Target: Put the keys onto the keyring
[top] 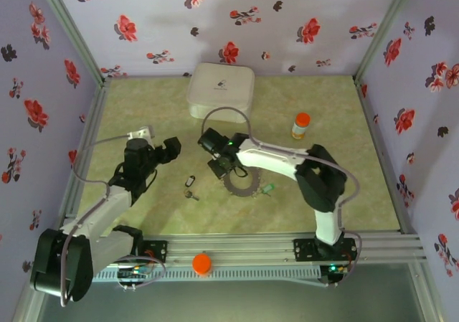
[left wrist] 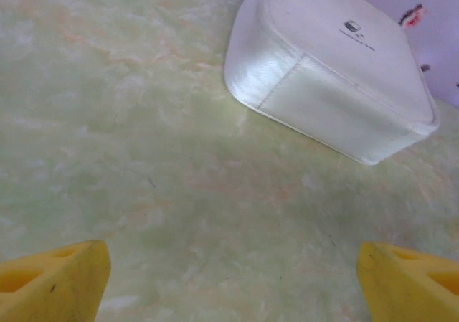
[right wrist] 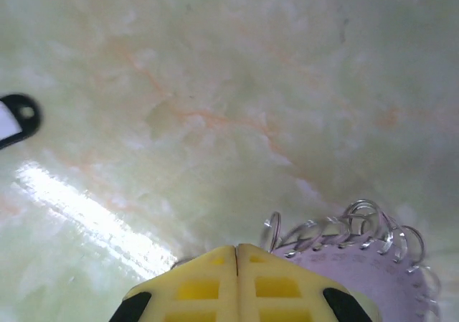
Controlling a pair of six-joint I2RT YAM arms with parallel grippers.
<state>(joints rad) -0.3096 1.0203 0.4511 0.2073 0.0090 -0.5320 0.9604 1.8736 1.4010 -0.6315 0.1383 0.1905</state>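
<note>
The right gripper (top: 224, 168) sits low over the table (top: 344, 186) with its yellow fingers (right wrist: 208, 279) pressed tight together, no gap between them. In the right wrist view the keyring (right wrist: 358, 229) lies just beside the tips at about 3 o'clock, its edge a row of small wire loops; I cannot tell whether a loop is caught. In the top view the keyring (top: 239, 190) lies flat near the table's middle, the gripper at its 11 o'clock edge. The dark key (top: 190, 186) lies apart from the ring at 9 o'clock, and the green tab (top: 267, 188) lies just beside it at 3 o'clock. The left gripper (top: 163, 151) hovers with its fingertips (left wrist: 54, 279) spread wide, the white case (left wrist: 337, 71) at 1 o'clock from them.
</note>
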